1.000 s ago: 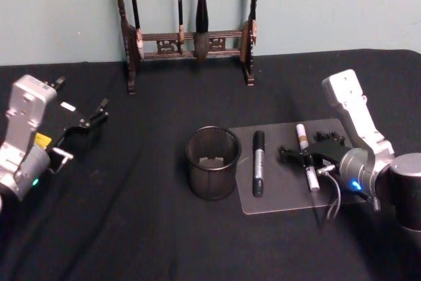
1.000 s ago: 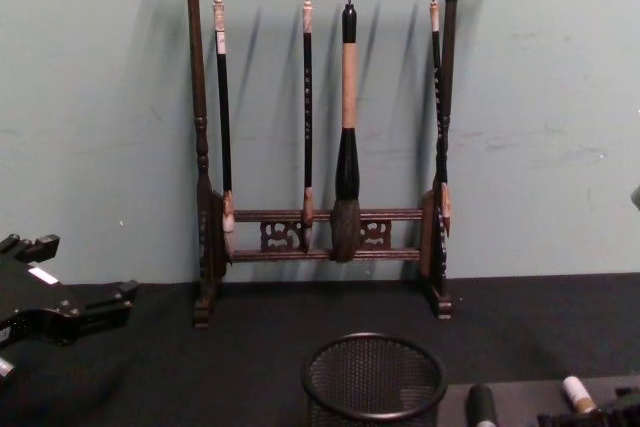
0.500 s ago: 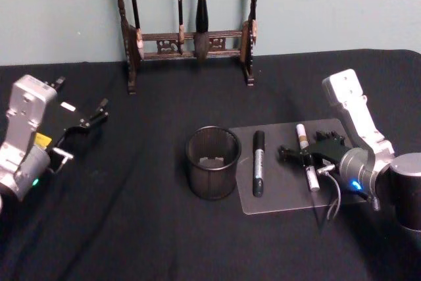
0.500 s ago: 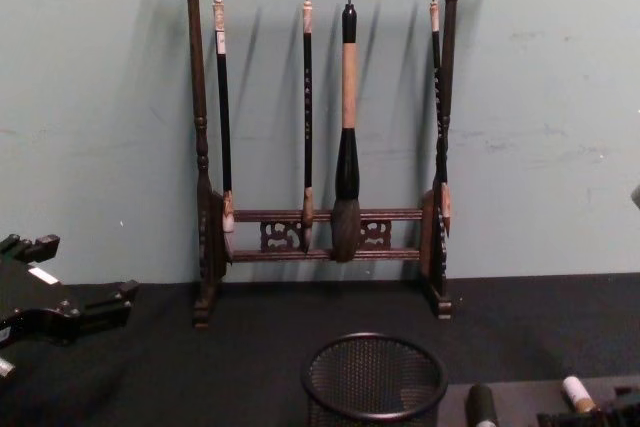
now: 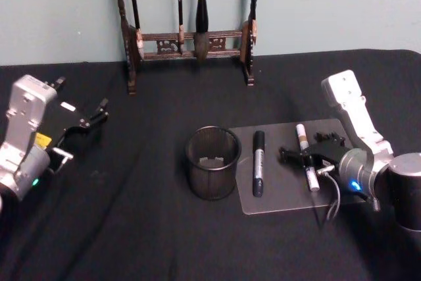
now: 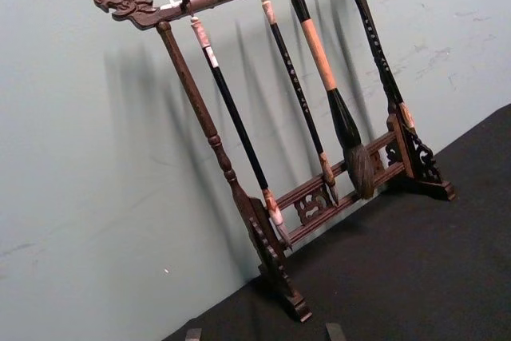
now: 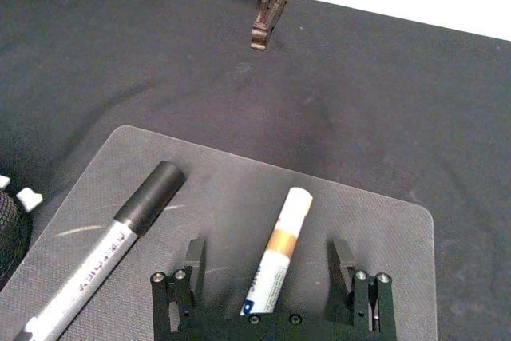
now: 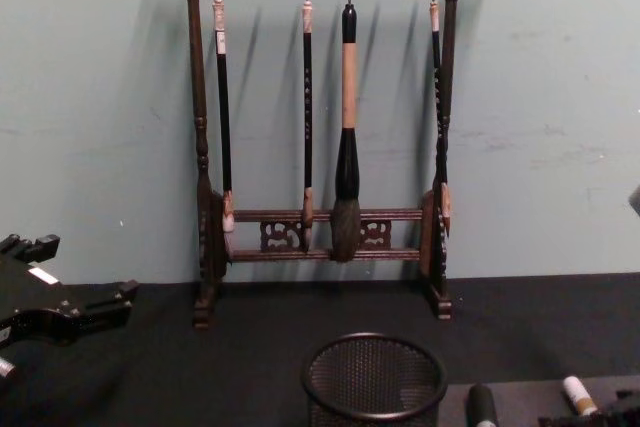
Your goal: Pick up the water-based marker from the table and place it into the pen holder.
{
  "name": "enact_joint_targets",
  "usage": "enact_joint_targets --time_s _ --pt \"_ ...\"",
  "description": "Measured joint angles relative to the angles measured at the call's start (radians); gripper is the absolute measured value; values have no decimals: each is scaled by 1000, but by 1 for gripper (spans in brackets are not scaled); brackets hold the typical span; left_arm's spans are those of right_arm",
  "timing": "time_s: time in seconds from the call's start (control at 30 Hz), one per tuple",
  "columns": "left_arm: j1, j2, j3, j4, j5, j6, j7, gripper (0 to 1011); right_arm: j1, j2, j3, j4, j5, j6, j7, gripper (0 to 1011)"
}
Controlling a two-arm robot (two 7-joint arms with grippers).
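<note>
The water-based marker (image 5: 302,135) (image 7: 279,253) (image 8: 575,394), white with a tan band, lies on a grey mat (image 5: 283,185) (image 7: 223,189) on the black table (image 5: 131,228). My right gripper (image 5: 302,147) (image 7: 268,251) is open and low over the mat, with one of its fingers (image 7: 195,257) on each side of the marker and not touching it. The pen holder (image 5: 212,162) (image 8: 374,379), a black mesh cup, stands upright just left of the mat. My left gripper (image 5: 92,120) (image 8: 90,312) hovers open at the table's far left, holding nothing.
A second marker (image 5: 258,162) (image 7: 120,237) with a black cap and silver barrel lies on the mat between the holder and the white one. A tall wooden brush rack (image 5: 187,37) (image 8: 320,147) (image 6: 295,141) stands at the back against the wall.
</note>
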Motion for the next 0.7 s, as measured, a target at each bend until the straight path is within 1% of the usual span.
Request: enact_joint_targets --time_s 0.4,0.47,0.5,0.53,0.6,0.63,0.7 --pt "0 0 0 0 0 0 0 1001 0 1 0 0 1 0 0 1003" --pt "0 0 0 0 0 0 0 1001 0 1 0 0 2 0 0 982" --pt "0 0 0 0 0 0 0 1001 0 1 0 0 2 0 0 945" --pt "0 0 0 0 0 0 0 1001 0 1 0 0 2 0 0 945" --pt "0 0 0 0 0 0 0 1001 0 1 0 0 2 0 0 905" --pt "0 0 0 0 0 0 0 1001 0 1 0 0 2 0 0 860" --pt "0 0 0 0 0 0 0 1001 0 1 0 0 2 0 -1 827"
